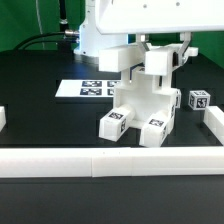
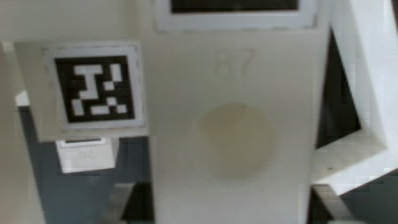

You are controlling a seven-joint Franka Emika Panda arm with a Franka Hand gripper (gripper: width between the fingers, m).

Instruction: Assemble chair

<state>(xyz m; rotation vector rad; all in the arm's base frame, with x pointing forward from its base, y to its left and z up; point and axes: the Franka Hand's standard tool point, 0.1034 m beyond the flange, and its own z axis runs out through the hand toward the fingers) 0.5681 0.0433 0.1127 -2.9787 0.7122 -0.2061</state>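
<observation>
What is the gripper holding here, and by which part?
The gripper looks closed on the white chair, gripping it by one of its upper legs.

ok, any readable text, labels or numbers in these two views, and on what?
No words, brands or numbers can be read in either view.
Square black-and-white tags, patterns only, no characters: on the chair leg ends and on the marker board.
Wrist view: one tag, pattern only.
Faint marks on the slab: too blurred to read.
</observation>
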